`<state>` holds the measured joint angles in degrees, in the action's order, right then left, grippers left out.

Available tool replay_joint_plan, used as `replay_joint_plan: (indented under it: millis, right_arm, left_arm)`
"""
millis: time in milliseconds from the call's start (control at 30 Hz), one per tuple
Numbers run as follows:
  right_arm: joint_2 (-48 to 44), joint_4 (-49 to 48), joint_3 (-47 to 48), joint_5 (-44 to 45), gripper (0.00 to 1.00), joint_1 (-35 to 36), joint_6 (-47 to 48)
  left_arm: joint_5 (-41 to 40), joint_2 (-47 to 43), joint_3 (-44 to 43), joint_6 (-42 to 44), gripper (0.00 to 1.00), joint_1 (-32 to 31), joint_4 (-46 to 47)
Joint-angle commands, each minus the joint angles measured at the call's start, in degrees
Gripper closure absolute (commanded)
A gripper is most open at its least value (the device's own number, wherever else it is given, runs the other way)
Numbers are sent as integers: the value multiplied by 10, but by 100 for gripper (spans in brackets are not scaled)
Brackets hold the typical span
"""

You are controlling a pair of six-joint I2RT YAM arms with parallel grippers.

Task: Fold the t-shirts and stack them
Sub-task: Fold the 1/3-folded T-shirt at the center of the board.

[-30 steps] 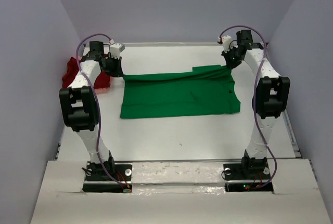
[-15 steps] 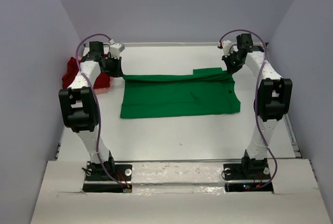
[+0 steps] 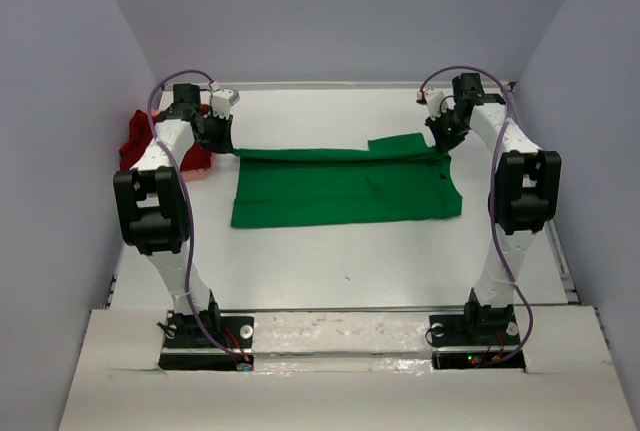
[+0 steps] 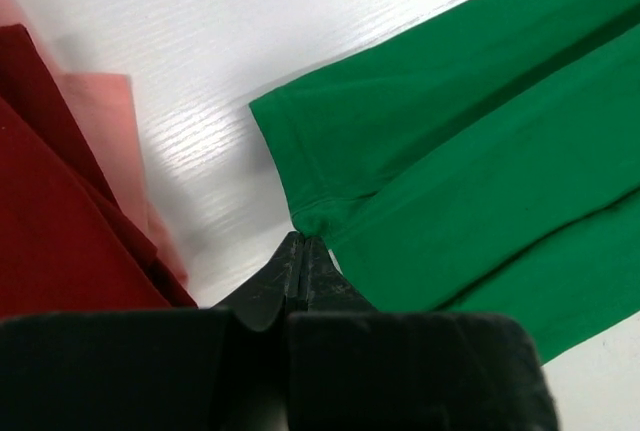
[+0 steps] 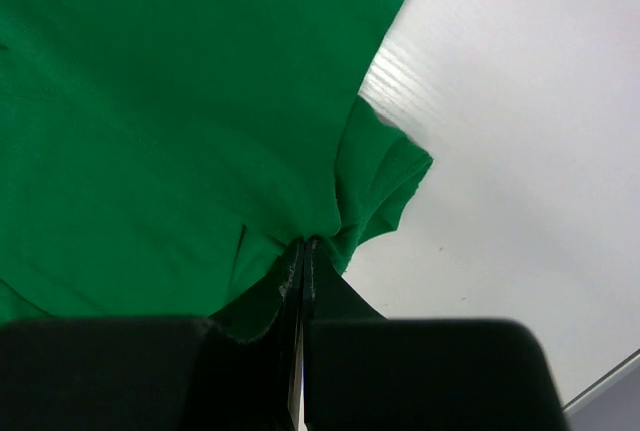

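Left gripper [image 4: 303,244] and right gripper [image 5: 305,245], each pinched tight on a far corner of the green t-shirt [image 3: 345,191] (rest flat on the table [image 3: 350,261])

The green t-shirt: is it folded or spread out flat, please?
Partly folded: the green t-shirt lies doubled, both shut jaws pinching its far edge.

- You have no text, label, brand, number or sign to read in any view.
- The green t-shirt [image 3: 345,191], the dark red t-shirt [image 4: 50,221] and the white table [image 3: 350,251] show you plain surfaces only.
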<state>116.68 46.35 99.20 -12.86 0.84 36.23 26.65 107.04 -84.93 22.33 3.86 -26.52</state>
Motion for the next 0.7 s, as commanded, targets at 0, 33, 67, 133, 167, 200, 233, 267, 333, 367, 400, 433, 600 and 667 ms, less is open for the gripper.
replay_joint_plan:
  millis: [0, 33, 67, 133, 167, 200, 233, 267, 333, 367, 400, 433, 600, 667]
  right_arm:
    - [-39, 14, -17, -8, 100, 2, 8]
    - [-44, 15, -23, -12, 100, 2, 9]
    - [-47, 15, -35, -12, 100, 2, 11]
    - [-50, 15, -43, -8, 100, 2, 14]
    - [-48, 15, -44, -5, 100, 2, 15]
    - [-46, 15, -47, -4, 100, 2, 15]
    - [-41, 15, -47, -2, 100, 2, 15]
    - [-37, 15, -47, -1, 100, 2, 14]
    - [-31, 16, -47, 0, 100, 2, 13]
    - [-28, 16, -48, 0, 100, 2, 13]
    - [-26, 16, -48, 0, 100, 2, 12]
    - [-24, 16, -48, -1, 100, 2, 12]
    - [-15, 16, -46, -8, 100, 2, 9]
    - [-8, 16, -44, -9, 100, 2, 8]
  left_arm:
    - [-20, -34, 11, 12, 100, 4, -6]
    - [-25, -36, 19, 16, 100, 4, -5]
    - [-37, -38, 24, 17, 100, 4, 2]
    - [-44, -43, 34, 17, 100, 4, 9]
    - [-49, -42, 41, 18, 100, 3, 10]
    - [-49, -40, 44, 18, 100, 3, 12]
    - [-49, -36, 48, 18, 100, 3, 13]
    - [-58, -33, 46, 16, 100, 2, 11]
    - [-65, -24, 43, 14, 100, 2, 8]
    - [-76, -23, 43, 14, 100, 0, 8]
    - [-80, -20, 43, 15, 100, -1, 8]
    - [-85, -17, 42, 16, 100, -1, 8]
    - [-110, -8, 47, 11, 100, -4, 22]
    - [-122, -6, 52, 8, 100, -8, 28]
